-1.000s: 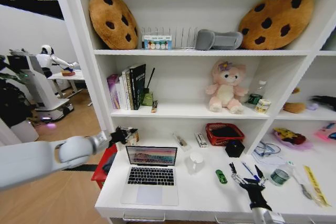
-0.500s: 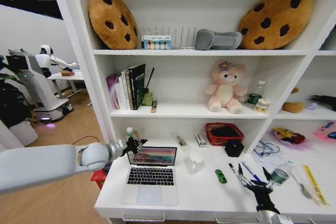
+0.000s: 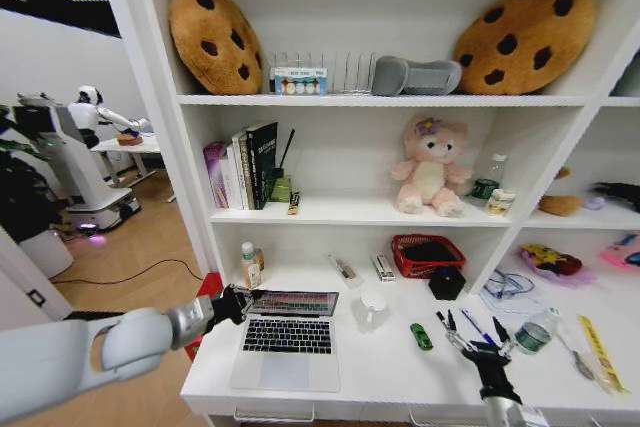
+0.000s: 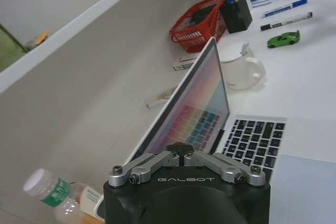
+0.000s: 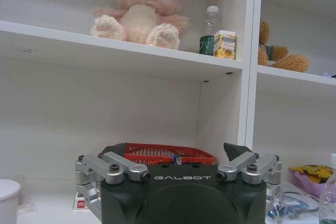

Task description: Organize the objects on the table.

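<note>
Head view: my left gripper (image 3: 237, 299), jaws shut, is at the top left corner of the half-lowered lid of the silver laptop with black keyboard (image 3: 287, 336) (lower centre); right gripper (image 3: 478, 348) hovers spread open, lower right.

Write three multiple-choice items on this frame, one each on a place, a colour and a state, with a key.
1. Where is the toy car?
A. on the table, right of the mug
B. in the red basket
C. on the laptop keyboard

2. What colour is the basket?
A. blue
B. red
C. yellow

3. How is the laptop lid?
A. flat shut
B. leaning partway toward the keyboard
C. folded flat back

Key:
1 A, the car lies on the white table right of the mug.
2 B, its mesh wall is red in the head and left wrist views.
3 B, the screen tilts partway toward the keys, with the left gripper at its left corner, jaws shut. The right gripper hangs over the pens, jaws open.
</note>
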You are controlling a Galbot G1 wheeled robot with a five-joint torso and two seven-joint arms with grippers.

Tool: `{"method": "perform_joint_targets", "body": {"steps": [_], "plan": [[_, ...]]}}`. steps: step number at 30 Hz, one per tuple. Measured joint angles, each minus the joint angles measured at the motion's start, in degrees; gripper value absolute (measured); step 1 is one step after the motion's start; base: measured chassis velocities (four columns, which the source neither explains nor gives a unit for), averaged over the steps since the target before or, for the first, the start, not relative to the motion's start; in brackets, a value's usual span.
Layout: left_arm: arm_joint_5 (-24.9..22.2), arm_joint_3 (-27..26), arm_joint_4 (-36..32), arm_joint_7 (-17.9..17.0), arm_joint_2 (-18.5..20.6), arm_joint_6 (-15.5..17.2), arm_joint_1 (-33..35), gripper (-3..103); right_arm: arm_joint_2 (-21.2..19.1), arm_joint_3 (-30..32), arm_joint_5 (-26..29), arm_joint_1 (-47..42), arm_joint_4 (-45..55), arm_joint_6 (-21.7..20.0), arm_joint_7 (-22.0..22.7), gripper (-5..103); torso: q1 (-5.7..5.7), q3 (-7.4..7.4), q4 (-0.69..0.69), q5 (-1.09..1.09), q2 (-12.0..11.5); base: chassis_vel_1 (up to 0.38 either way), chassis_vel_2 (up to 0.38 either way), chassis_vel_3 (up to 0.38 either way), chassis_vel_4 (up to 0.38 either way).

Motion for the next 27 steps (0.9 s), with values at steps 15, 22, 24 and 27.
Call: {"method": "perform_joint_targets", "body": {"steps": [15, 22, 24, 27], "plan": [[-6.9, -5.5, 9.1, 0.9, 11.6, -0.5, -2.2, 0, -0.2, 1.7, 1.0, -2.0, 0.9, 1.1, 0.3, 100, 0.01, 0.02, -0.03, 0.02, 0.0, 0.000, 0.000, 0.000, 0.000], [-6.4, -7.6, 11.9, -0.3, 15.3, -0.3, 2.9, 0, -0.4, 3.1, 2.8, -3.0, 0.7, 2.1, 0.4, 100, 0.01, 0.01, -0.02, 0.06, 0.0, 0.000, 0.000, 0.000, 0.000], [-6.4, -7.1, 11.0, -0.3, 14.9, -0.1, 2.8, 0, -0.5, 3.2, 2.9, -2.9, 0.4, 2.2, 0.5, 100, 0.01, 0.01, -0.01, 0.05, 0.0, 0.000, 0.000, 0.000, 0.000], [-6.4, -5.3, 7.1, -1.0, 11.9, 0.8, 3.2, 0, -0.5, 3.1, 3.1, -2.3, -0.4, 2.3, 0.7, 100, 0.01, 0.01, -0.03, 0.01, 0.0, 0.000, 0.000, 0.000, 0.000]]}}
